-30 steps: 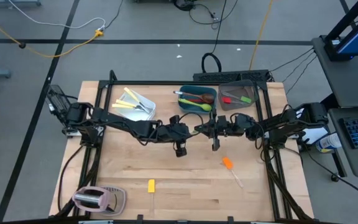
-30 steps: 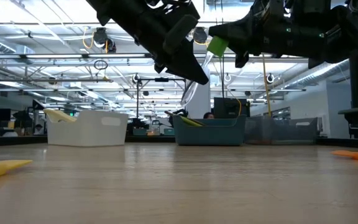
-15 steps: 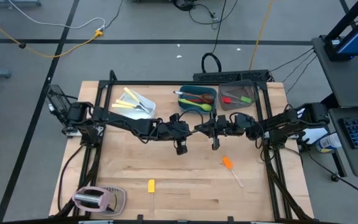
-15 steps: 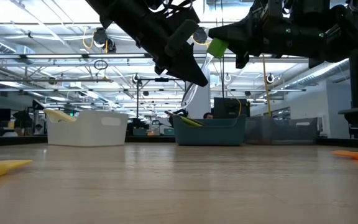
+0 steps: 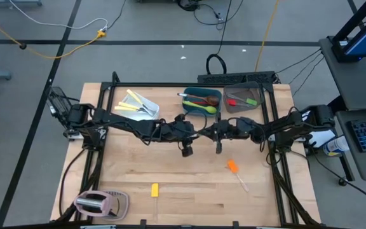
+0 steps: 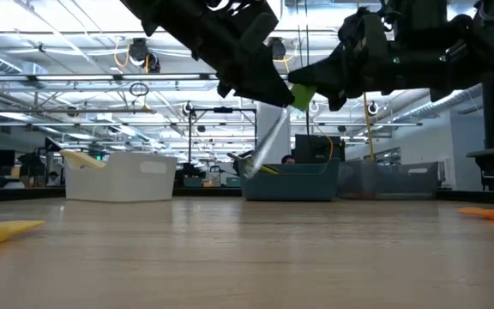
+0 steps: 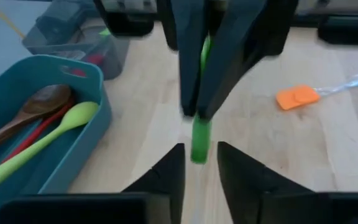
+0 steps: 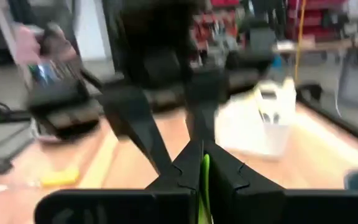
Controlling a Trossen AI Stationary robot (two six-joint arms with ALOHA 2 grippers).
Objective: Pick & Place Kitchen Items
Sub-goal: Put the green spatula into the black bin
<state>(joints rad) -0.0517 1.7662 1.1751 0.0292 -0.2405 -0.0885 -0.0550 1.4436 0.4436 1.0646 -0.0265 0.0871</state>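
**Green spatula between my two grippers, mid-table**

High view: my left gripper (image 5: 193, 131) and right gripper (image 5: 213, 132) meet at frame centre.

Low view: the green spatula (image 6: 299, 95) hangs top centre.

Left wrist view: left fingers (image 7: 166, 175) spread apart; right gripper clamps the spatula, centre frame.

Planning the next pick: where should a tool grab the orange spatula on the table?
Probably the orange spatula is best gripped on its slim clear handle, just behind the head, from straight above, jaws across the handle: it lies flat on the table with bare wood either side.
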